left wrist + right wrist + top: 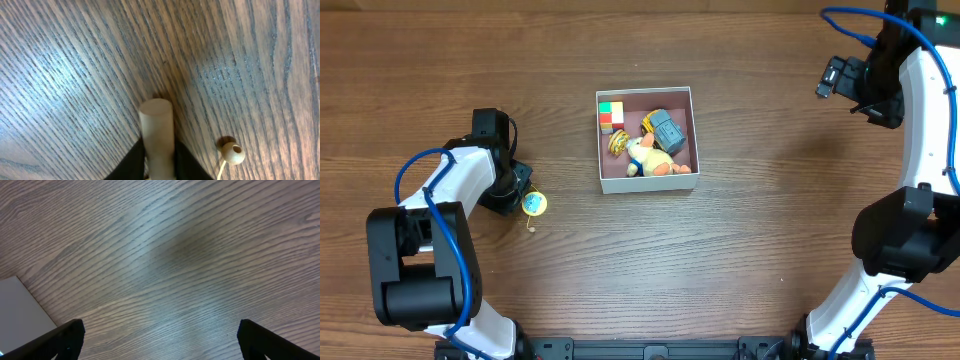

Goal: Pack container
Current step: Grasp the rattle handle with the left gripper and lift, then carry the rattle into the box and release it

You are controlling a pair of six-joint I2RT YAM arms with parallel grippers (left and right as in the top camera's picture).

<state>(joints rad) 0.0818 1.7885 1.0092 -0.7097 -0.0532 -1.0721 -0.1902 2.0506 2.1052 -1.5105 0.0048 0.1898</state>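
Rattle drum (156,130): lying on the table (740,250), its handle pinched on both sides by the left gripper (159,152)
Bead (232,153): little one on a string, just right of the handle
Container (645,183): mid-table, well away from both arms, already got toys (655,145) in it
Right gripper (160,330): fingers spread wide, nothing between them, just bare wood underneath

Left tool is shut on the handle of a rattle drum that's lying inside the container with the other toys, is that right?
Not quite. The left tool is shut on the rattle drum's handle, but the drum is not inside the container. It lies out on the bare table, well apart from the container on the left arm's side. The overhead view shows this.
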